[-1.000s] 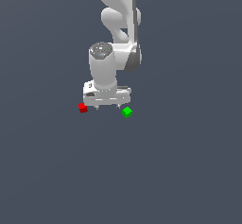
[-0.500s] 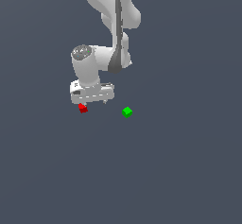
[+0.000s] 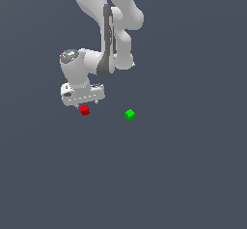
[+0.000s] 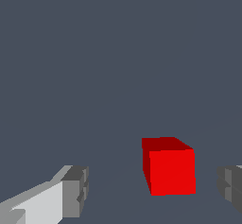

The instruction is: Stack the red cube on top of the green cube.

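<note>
— Down on the plain dark grey floor [image 3: 183, 175], what lies there?

— Two tiny things. A small, plain bright red cube [image 3: 85, 110] sits toward the exterior view's left, and a small bright green cube [image 3: 129, 114] of the same size sits toward the exterior view's right of it. They are well apart, with bare floor between them, and neither rests on the other.

— And where does the white robot arm [image 3: 108, 25] stand?

— It reaches down from the upper part of the exterior view, and its white gripper [image 3: 85, 106] hangs directly over the red cube, its body just above the cube's top face. The green cube has nothing over it.

— Is the gripper pinching the red cube?

— No. From the wrist view the jaws are spread wide. The red cube [image 4: 169, 165] sits between the two grey fingertips [image 4: 75, 191], with clear floor showing on each side of it. It lies nearer one fingertip than the other, off-centre in the gap, and touches neither.

— How does the red cube sit?

— Flat on the floor, turned slightly so that the wrist view shows its bright top face and two darker, shaded sides.
</note>
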Available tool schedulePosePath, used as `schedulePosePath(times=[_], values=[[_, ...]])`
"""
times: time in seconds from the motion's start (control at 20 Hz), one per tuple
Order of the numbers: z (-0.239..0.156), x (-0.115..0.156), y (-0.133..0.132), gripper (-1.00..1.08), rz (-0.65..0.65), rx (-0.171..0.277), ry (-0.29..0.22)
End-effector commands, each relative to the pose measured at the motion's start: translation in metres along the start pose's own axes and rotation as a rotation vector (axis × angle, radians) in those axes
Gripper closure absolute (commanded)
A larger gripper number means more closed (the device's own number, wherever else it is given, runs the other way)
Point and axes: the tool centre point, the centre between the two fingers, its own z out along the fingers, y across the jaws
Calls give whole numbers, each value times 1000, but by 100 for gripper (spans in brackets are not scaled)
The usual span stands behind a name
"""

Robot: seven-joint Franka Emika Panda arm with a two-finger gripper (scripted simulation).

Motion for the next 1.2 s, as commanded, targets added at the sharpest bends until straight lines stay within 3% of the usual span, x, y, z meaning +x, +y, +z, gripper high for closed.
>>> schedulePosePath(times=[0.0,0.7,1.15], values=[[4,-7,9,-92,-16,0,0],[14,-16,26,-92,-36,1,0],[49,-17,26,-92,-37,1,0]])
